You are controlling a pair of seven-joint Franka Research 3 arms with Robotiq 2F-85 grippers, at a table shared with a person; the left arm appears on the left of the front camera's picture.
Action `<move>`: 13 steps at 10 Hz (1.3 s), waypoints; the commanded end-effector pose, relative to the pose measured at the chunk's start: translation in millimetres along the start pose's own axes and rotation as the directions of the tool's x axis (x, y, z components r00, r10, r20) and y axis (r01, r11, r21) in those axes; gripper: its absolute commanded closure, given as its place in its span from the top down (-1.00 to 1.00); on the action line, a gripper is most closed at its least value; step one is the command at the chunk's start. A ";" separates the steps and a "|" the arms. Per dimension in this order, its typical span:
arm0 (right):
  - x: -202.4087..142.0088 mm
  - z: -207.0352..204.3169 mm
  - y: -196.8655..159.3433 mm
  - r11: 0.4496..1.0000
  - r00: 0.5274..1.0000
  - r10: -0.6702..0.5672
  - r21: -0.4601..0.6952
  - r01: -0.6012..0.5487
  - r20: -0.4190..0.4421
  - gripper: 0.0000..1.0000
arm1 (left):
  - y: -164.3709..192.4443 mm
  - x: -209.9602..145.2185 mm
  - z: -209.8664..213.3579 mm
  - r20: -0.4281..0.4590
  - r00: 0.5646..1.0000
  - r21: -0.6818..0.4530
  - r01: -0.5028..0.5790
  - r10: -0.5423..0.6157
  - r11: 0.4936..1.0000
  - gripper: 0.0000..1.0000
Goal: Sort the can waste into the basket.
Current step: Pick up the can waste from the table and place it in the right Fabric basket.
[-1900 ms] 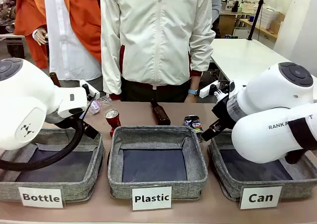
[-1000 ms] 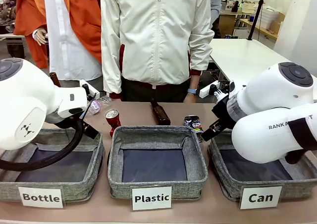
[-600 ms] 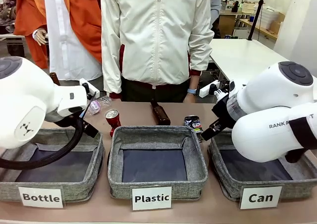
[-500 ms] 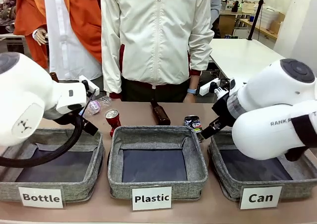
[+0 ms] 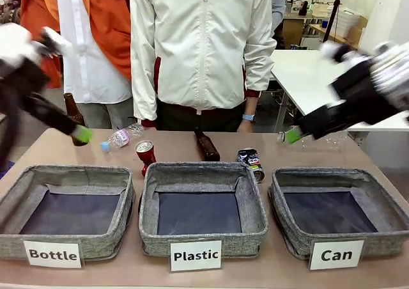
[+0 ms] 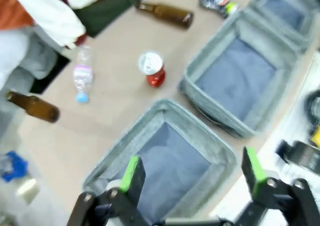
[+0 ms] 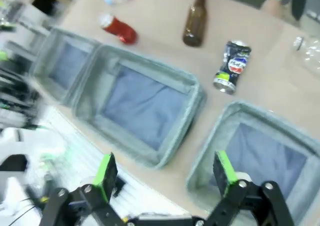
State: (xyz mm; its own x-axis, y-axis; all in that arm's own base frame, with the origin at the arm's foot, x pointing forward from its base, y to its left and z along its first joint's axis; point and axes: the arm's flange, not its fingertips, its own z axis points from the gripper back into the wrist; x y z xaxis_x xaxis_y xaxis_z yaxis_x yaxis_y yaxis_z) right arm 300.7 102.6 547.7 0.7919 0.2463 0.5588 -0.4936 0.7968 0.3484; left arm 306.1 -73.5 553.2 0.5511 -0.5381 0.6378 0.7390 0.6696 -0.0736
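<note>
Red can [image 5: 146, 153] seen upright on bench [image 5: 268, 273], just behind far left corner of Plastic basket [image 5: 203, 236]. Black can [image 5: 250, 162] found crushed, between far corners of Plastic basket and Can basket [image 5: 279, 193]. Both judged light, thin-walled, dented, slippery. Gentle grip across mid-body advised. Left fingers [image 6: 131, 172] and right fingers [image 7: 106, 172] spread wide, nothing held.

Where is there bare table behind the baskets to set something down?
Bare tabletop lies behind the Bottle basket at the far left, and behind the Can basket, right of the black can. Crowded behind the Plastic basket: red can, brown bottle.
</note>
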 end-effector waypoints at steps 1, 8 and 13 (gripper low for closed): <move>-49.8 76.5 -39.5 0.971 0.980 -0.149 0.207 0.120 0.132 1.00 | 26.9 -89.9 45.2 0.075 0.995 -0.170 -0.051 0.065 0.984 1.00; -168.3 148.2 -240.0 0.707 0.698 -0.658 0.554 0.440 0.284 1.00 | 131.8 -289.9 87.8 0.402 0.617 -0.468 -0.497 0.677 0.730 1.00; -179.3 119.3 -290.0 0.648 0.624 -0.737 0.531 0.546 0.258 1.00 | 115.1 -275.3 39.3 0.373 0.526 -0.497 -0.582 0.764 0.644 1.00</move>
State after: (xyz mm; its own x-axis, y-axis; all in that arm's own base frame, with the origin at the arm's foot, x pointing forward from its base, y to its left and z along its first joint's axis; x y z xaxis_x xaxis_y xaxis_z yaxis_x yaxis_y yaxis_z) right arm 256.8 -237.2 426.9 0.7850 -0.5742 0.2326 -0.0758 0.2836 0.9559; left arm 240.0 238.7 417.8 0.7166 0.4072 0.5663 0.3753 0.4591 -0.8052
